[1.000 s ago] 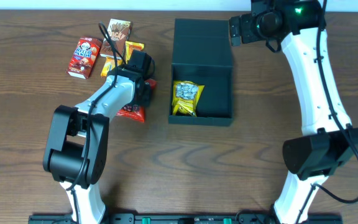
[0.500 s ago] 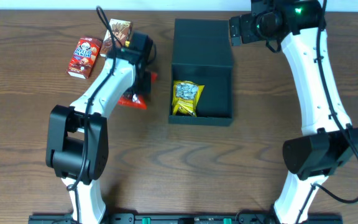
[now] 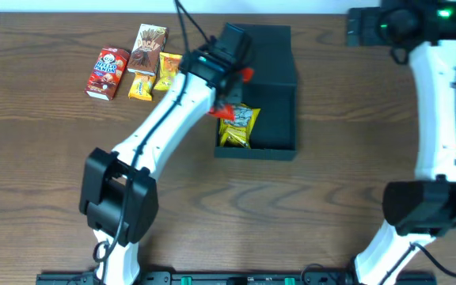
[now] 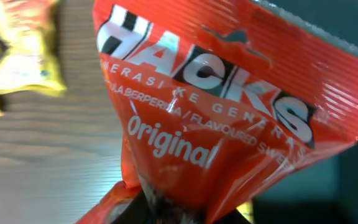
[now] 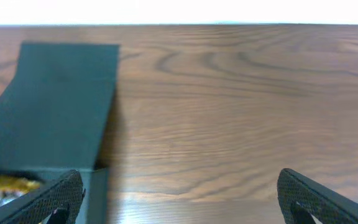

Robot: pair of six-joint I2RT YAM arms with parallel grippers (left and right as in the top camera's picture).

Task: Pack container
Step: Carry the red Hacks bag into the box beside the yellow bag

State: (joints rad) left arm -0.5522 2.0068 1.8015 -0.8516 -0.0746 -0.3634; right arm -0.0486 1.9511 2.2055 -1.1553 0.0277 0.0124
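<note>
The dark container [image 3: 279,138] stands open at mid-table, its flap lid [image 3: 261,55] lying flat behind it. A yellow snack packet [image 3: 239,127] lies inside at the left. My left gripper [image 3: 232,83] is shut on a red Hacks packet [image 3: 246,75] and holds it above the box's left wall. In the left wrist view the red packet [image 4: 216,112] fills the frame. My right gripper [image 5: 179,196] is open and empty, high at the back right. The lid [image 5: 55,106] and a bit of the yellow packet [image 5: 5,190] show in the right wrist view.
Several snack packets lie at the back left: a red box [image 3: 107,73], a brown packet [image 3: 149,45], and two yellow packets [image 3: 169,70] [image 3: 139,85]. Both yellow packets show in the left wrist view. Bare wood lies right of the box.
My left gripper has carried the red packet to the right, from the table beside the box to above the box's left wall. My right arm has moved right, away from the lid.
</note>
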